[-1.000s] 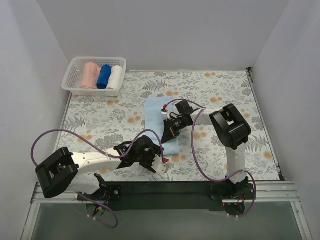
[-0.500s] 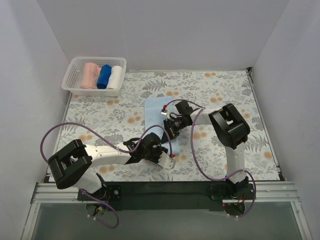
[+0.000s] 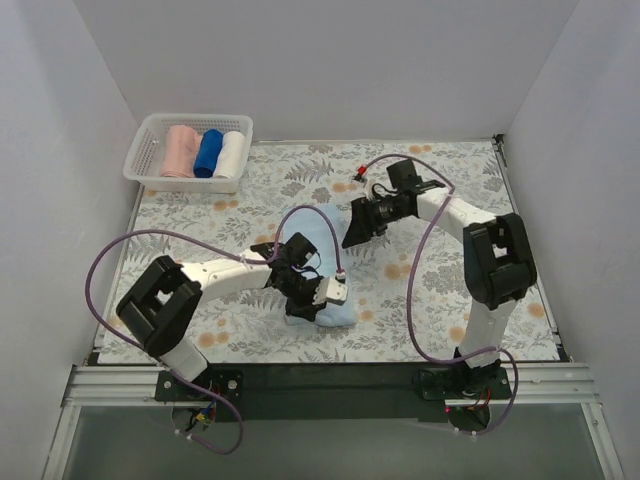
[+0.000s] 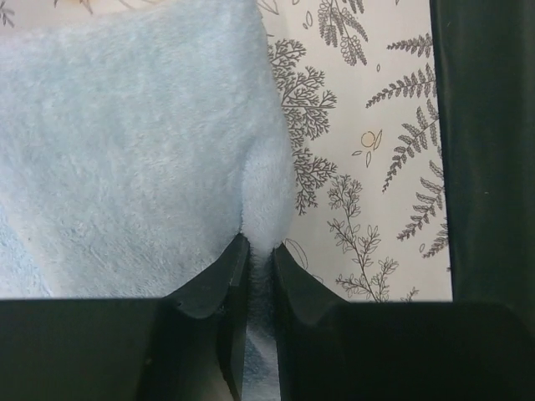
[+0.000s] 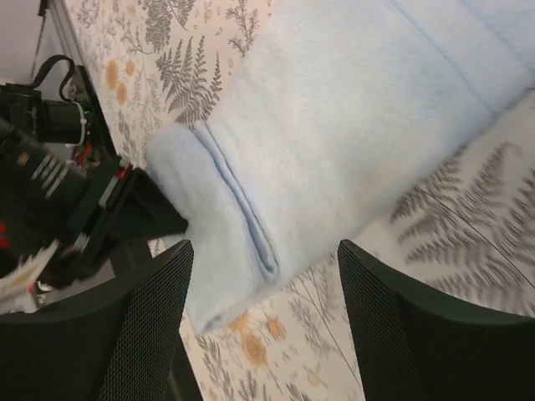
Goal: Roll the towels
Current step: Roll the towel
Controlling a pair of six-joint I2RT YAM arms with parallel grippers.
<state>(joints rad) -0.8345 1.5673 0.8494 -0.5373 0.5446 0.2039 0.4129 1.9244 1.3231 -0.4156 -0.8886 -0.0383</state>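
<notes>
We see the light-blue towel [image 3: 322,232] lying on the flowery table [image 3: 450,170], near the middle; its long side runs from the back wall toward the arms, a little slanted; the far end lies flat, and the near end is bunched up into a soft lump.

The left gripper [image 4: 257,263] is at that near end; its two fingers [image 4: 224,280] are almost together, and they pinch a thick fold of the light-blue towel between them; in the left wrist view the fluffy cloth bulges out just above the fingertips.

The right gripper [image 5: 263,251] hangs over the far part of the same towel, by its right edge; its jaws stand wide apart and nothing is in them; in the right wrist view we see the towel below it, folded double, with its layered edge showing.

The pink towel [image 3: 180,150] is in the white basket [image 3: 140,160] at the far left corner; it is a roll, and its long side points toward the back wall; a dark blue roll [image 3: 208,152] sits just beside it, then a white roll [image 3: 232,153], all three side by side.
</notes>
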